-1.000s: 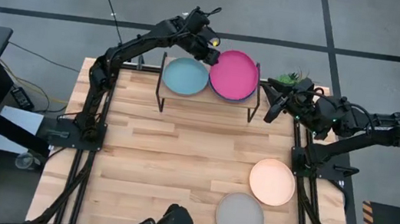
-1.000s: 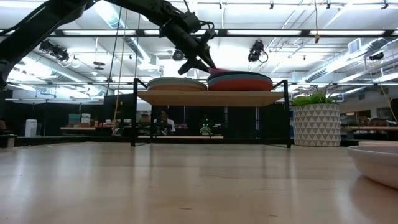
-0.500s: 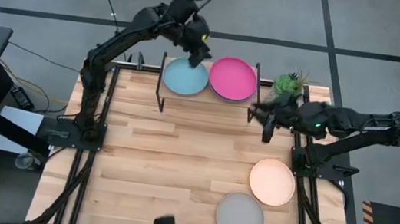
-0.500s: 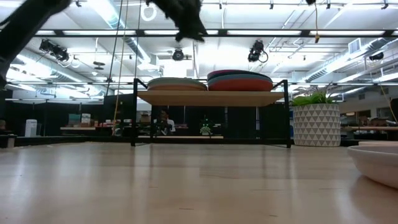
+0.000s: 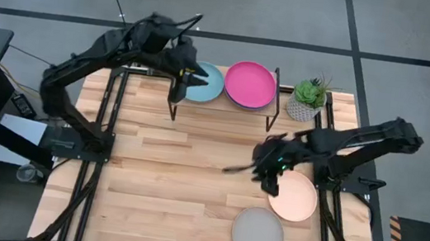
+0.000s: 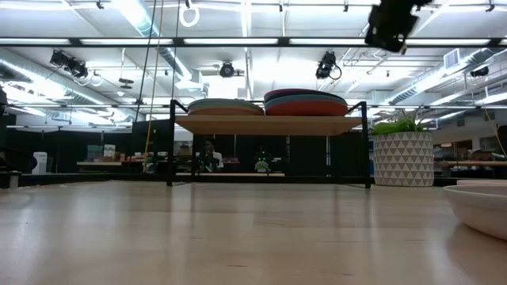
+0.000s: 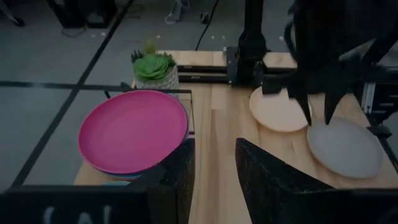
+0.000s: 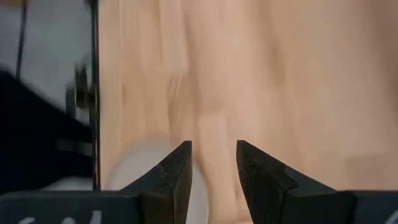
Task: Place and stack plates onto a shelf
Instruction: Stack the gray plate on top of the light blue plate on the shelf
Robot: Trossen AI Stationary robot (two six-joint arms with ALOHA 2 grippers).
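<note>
The shelf (image 5: pixel 223 107) stands at the table's far edge and carries two stacks of plates. A light aqua plate (image 5: pixel 206 84) tops the left stack and a magenta plate (image 5: pixel 251 84) tops the right one. In the low view both stacks (image 6: pixel 305 103) rest flat on the wooden top (image 6: pixel 269 124). A pale tan plate (image 5: pixel 292 196) and a grey plate (image 5: pixel 258 233) lie flat on the table near its right near corner. My left gripper (image 5: pixel 201 75) hovers open and empty over the shelf's left part. My right gripper (image 5: pixel 267 164) is open and empty above the table, beside the tan plate's left rim.
A small potted plant (image 5: pixel 308 95) stands right of the shelf's right end. The left wrist view shows the magenta plate (image 7: pixel 134 130), the plant (image 7: pixel 152 65) and my right arm (image 7: pixel 323 56) over the two loose plates. Bare tabletop (image 5: pixel 175 173) stretches in front of the shelf.
My left gripper was at the magenta plate's left rim, then rose and drew back toward the table's left, over the aqua plate. The magenta plate stays on the right stack. My right gripper swung quickly from beside the shelf's right end toward the near edge, arriving next to the tan plate.
</note>
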